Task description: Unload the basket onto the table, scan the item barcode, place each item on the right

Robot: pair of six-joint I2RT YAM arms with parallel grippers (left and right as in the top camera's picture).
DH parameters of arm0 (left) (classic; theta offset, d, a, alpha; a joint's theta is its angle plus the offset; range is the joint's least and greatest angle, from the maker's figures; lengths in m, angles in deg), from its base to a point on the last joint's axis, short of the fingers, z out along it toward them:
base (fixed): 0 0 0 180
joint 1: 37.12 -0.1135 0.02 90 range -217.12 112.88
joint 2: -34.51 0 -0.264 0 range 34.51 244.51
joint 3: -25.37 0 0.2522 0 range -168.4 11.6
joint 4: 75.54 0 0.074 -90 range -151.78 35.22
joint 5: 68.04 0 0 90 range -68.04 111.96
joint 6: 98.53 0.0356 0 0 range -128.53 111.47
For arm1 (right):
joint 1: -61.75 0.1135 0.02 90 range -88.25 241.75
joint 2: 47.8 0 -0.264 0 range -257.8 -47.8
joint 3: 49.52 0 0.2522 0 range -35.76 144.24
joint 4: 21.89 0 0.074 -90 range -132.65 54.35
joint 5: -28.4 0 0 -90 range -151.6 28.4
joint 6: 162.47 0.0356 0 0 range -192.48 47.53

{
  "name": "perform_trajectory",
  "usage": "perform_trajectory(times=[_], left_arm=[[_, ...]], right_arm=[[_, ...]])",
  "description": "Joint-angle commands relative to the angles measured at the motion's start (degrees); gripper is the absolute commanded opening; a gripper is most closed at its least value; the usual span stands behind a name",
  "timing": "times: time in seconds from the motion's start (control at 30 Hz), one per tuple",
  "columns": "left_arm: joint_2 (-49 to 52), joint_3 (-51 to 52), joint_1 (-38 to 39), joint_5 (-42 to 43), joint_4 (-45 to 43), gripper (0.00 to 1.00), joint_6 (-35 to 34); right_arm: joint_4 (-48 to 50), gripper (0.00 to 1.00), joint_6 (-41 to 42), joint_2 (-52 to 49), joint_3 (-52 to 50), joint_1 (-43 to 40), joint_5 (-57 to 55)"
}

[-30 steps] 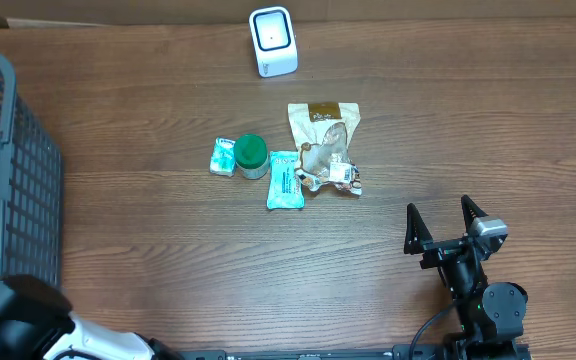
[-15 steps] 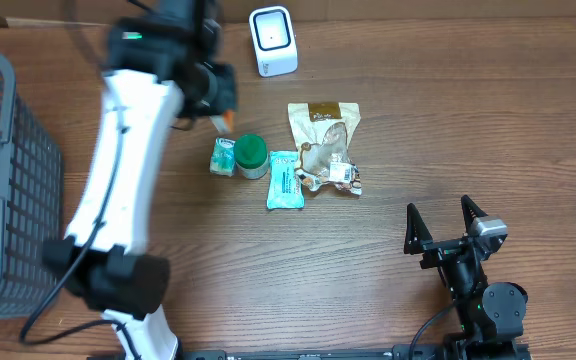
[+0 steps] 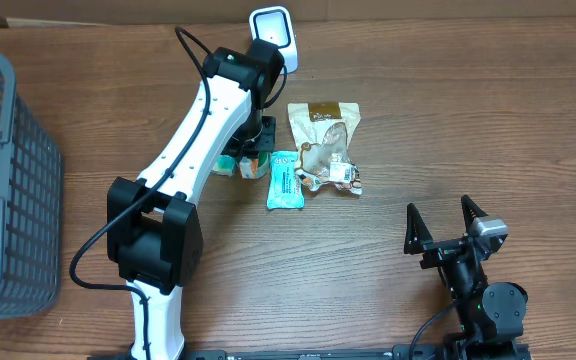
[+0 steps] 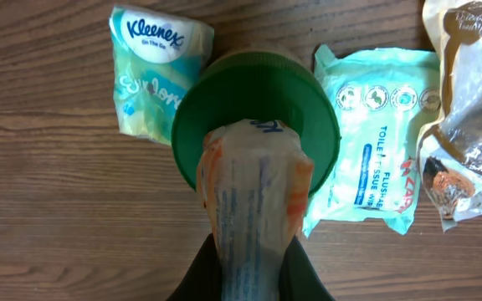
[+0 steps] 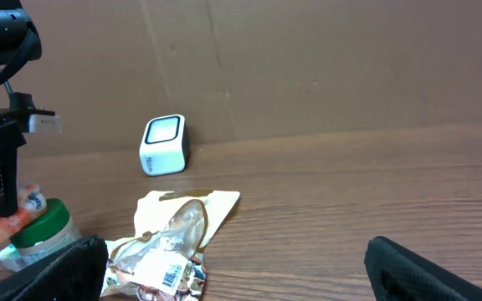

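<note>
Well, your grey basket [image 3: 8, 180] sits at the left edge, contents unclear. The green-lidded jar [image 4: 258, 92] stands between a Kleenex pack [image 4: 153, 67] and a wipes pack [image 4: 375, 142], a brown bag [image 3: 326, 150] to their right, the scanner [image 3: 273, 40] farther back. Your left jaws pinch the orange-white packet [image 4: 253, 192] directly over that jar's lid. Your right jaws gape wide, near right, touching nothing.

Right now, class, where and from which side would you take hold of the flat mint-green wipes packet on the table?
Come straight down and pinch the flat mint-green wipes packet across its narrow width, near its lower end in the overhead view. It lies flat, and both long edges look free there; further up, the green-lidded jar and the crinkled clear snack bag crowd its sides.
</note>
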Motion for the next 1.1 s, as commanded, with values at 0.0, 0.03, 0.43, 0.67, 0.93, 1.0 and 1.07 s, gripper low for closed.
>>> perform_trajectory(times=[0.0, 0.03, 0.43, 0.67, 0.93, 1.0, 1.07], left_arm=[[0.79, 0.24, -0.09, -2.75, 0.26, 0.05, -1.55], [0.66, 0.24, -0.44, -4.59, 0.87, 0.05, -3.48], [0.57, 0.24, -3.76, -5.22, 3.06, 1.00, -6.43], [0.04, 0.13, -3.76, -5.22, 3.41, 1.00, -6.64], [-15.69, -1.27, -6.32, -5.16, 1.88, 1.00, -6.14], [-21.57, -1.27, -8.39, -4.68, 1.86, 1.00, -4.26], [-25.31, -1.27, -10.84, -0.61, 1.79, 0.99, -0.96]], right_arm=[[0.26, 1.00, 0.17, 0.46, -0.59, -0.35, -0.37], [0.26, 1.00, 0.17, 0.46, -0.59, -0.35, -0.37], [0.26, 1.00, 0.17, 0.46, -0.59, -0.35, -0.37], [0.26, 1.00, 0.17, 0.46, -0.59, -0.35, -0.37], [0.26, 1.00, 0.17, 0.46, -0.59, -0.35, -0.37], [0.26, 1.00, 0.17, 0.46, -0.59, -0.35, -0.37], [0.26, 1.00, 0.17, 0.46, -0.59, -0.35, -0.37]])
